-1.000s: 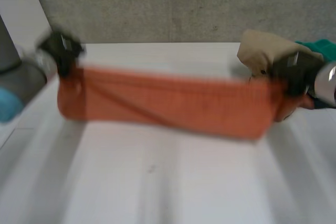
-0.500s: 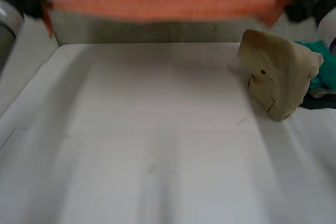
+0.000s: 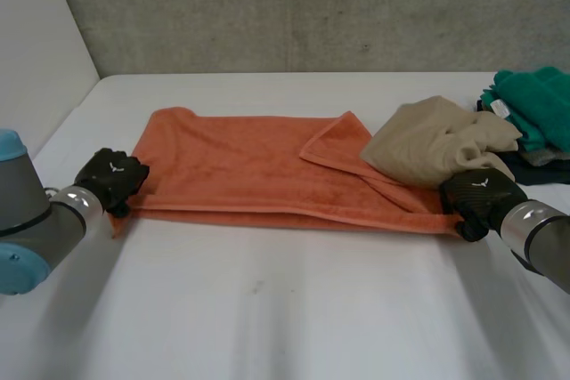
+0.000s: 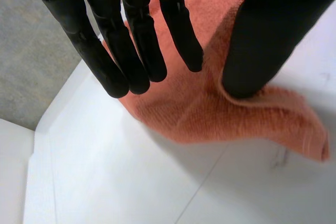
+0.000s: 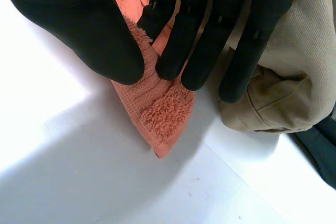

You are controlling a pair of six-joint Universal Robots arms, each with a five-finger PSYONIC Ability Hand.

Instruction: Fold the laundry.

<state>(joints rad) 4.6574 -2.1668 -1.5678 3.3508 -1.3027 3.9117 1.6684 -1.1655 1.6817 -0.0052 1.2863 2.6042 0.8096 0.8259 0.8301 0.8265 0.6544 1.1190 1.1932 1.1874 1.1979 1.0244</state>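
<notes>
An orange towel (image 3: 240,166) lies spread across the table, with one far corner flipped back near its middle (image 3: 334,141). My left hand (image 3: 111,180) is at the towel's near left corner. In its wrist view its fingers (image 4: 131,51) are straight and lifted off the cloth (image 4: 210,103), and only the thumb rests on the corner. My right hand (image 3: 481,200) is at the near right corner, where the thumb (image 5: 79,19) and fingers pinch the towel's tip (image 5: 157,114).
A crumpled beige garment (image 3: 436,140) lies over the towel's right end, close beside my right hand (image 5: 299,77). Green cloth (image 3: 534,104) and a dark piece (image 3: 534,171) are piled at the right edge. A grey wall runs along the table's far side.
The towel was swung up into the air between both hands and now lies flat on the table. My left hand's fingers have straightened off the corner.
</notes>
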